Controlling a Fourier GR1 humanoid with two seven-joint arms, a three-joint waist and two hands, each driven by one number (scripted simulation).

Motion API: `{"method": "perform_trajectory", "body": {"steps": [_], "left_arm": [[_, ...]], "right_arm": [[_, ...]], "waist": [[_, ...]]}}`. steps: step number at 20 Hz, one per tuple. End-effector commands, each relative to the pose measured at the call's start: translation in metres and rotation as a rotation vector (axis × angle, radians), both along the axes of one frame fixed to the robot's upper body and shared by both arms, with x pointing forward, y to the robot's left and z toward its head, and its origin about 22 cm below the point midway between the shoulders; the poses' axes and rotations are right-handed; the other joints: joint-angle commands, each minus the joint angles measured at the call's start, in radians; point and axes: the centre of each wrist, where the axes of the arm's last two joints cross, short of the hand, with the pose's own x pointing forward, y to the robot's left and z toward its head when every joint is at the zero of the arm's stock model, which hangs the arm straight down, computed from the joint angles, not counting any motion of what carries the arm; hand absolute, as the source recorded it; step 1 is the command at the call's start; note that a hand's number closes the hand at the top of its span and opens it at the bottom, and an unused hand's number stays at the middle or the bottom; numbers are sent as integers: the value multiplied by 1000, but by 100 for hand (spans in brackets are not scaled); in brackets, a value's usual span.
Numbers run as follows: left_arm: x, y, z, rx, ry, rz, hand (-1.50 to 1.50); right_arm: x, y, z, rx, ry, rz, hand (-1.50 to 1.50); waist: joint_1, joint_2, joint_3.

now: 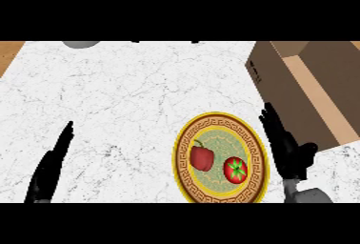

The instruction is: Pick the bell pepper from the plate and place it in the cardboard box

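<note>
Bell pepper (202, 158) lies on plate (215, 117) beside tomato (235, 170).

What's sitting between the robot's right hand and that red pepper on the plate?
In the head view, a tomato lies roughly between the bell pepper and the right hand, plus the plate's patterned rim.

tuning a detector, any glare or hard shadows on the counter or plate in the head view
Head view: even light, no glare on the counter; no hard shadow around the plate or bell pepper; the plate looks taller than wide.
</note>
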Motion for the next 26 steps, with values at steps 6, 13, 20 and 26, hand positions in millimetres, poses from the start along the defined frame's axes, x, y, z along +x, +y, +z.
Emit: {"method": "perform_trajectory", "body": {"steps": [6, 13, 20, 26], "left_arm": [[30, -22, 41, -327, -179, 121, 0], [40, -47, 72, -441, -172, 46, 0], [54, -63, 83, -453, -175, 8, 0], [44, -48, 92, -442, -167, -8, 0]], "right_arm": [[-28, -56, 48, -110, -355, -618, 150], [-104, -36, 2, -603, -352, -720, -150], [-151, -37, 39, -804, -159, -446, -150], [-169, -21, 75, -840, 129, -252, -150]], "waist": [[-107, -38, 17], [-29, -7, 20], [-17, 6, 12], [29, 8, 11]]}}
